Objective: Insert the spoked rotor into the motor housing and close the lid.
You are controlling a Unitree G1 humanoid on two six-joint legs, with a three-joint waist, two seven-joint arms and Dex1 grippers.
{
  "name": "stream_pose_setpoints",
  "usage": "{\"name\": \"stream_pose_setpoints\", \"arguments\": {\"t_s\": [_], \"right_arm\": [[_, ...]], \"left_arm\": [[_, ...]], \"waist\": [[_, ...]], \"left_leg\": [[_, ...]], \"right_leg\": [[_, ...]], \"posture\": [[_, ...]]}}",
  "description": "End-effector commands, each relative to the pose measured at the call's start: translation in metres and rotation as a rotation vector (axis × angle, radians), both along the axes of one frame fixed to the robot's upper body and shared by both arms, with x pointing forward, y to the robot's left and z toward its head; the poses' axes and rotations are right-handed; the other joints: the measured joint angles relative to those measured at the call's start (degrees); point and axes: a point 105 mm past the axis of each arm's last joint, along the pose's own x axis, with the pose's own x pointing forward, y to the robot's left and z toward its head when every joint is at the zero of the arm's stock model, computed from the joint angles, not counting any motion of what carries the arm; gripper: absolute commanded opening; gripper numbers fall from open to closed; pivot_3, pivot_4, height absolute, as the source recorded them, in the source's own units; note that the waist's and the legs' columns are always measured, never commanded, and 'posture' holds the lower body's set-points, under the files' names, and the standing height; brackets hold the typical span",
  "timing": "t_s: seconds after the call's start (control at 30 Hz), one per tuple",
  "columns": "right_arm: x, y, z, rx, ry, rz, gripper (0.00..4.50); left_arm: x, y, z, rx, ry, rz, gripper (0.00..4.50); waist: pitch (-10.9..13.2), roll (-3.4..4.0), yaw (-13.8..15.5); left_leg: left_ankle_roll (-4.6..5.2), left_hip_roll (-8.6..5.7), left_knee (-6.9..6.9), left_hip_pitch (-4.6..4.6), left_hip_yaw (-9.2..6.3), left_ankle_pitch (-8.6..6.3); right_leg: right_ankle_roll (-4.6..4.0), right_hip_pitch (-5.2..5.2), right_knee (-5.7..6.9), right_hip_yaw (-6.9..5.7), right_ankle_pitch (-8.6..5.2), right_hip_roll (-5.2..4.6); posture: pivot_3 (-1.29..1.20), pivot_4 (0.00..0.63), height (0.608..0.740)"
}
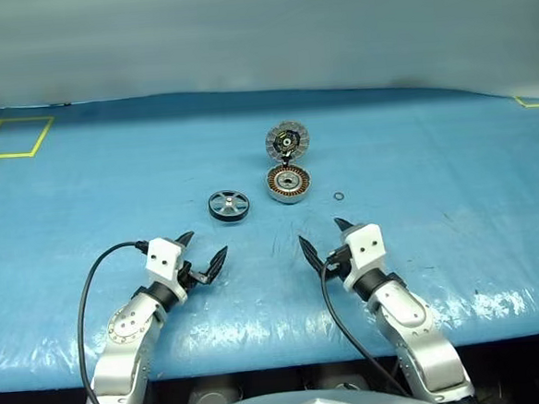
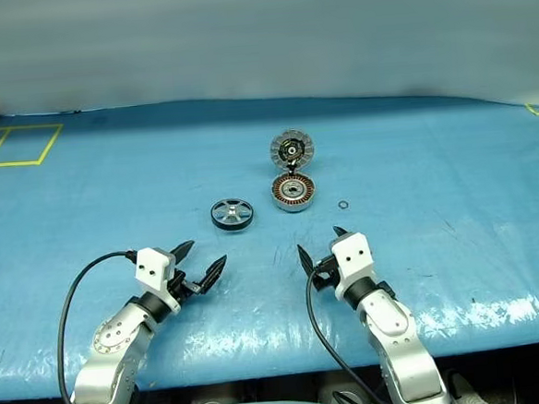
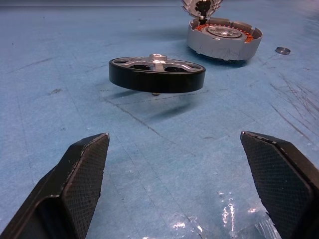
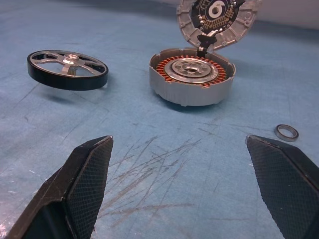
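Observation:
The spoked rotor [image 1: 228,205], a dark wheel with pale spokes, lies on the blue table left of the motor housing [image 1: 289,183]. The housing is a silver-walled cup with a copper winding ring [image 4: 192,74]. Its lid [image 1: 287,142] stands open and upright behind it, hinged at the far rim. My left gripper [image 1: 203,250] is open, hovering in front of the rotor [image 3: 156,73] with nothing between its fingers. My right gripper [image 1: 325,239] is open too, in front of the housing and slightly to its right, also empty.
A small metal ring [image 1: 338,196] lies on the table just right of the housing. Yellow tape squares [image 1: 6,137] mark the far left of the blue table cover. The table's front edge [image 1: 280,358] runs just under my forearms.

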Motion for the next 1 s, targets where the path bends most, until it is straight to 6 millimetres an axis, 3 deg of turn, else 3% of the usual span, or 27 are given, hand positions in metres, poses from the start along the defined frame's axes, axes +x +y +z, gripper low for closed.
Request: {"name": "stream_pose_setpoints", "arguments": {"t_s": [0.03, 1.0], "right_arm": [[0.0015, 0.0009, 0.0134, 0.012, -0.057, 0.000, 4.49], [-0.0004, 0.0009, 0.0087, 0.007, -0.031, 0.006, 4.49]], "left_arm": [[0.0016, -0.0036, 0.0165, 0.008, -0.074, -0.015, 4.50], [-0.0014, -0.0069, 0.0130, 0.025, -0.056, -0.052, 4.50]], "waist": [[0.0, 0.00, 0.0], [0.0, 0.00, 0.0]], "left_leg": [[0.00, 0.00, 0.00, 0.00, 0.00, 0.00], [0.00, 0.00, 0.00, 0.00, 0.00, 0.00]], "right_leg": [[0.00, 0.00, 0.00, 0.00, 0.00, 0.00], [0.00, 0.00, 0.00, 0.00, 0.00, 0.00]], "posture": [[0.00, 0.150, 0.740], [0.00, 0.150, 0.740]]}}
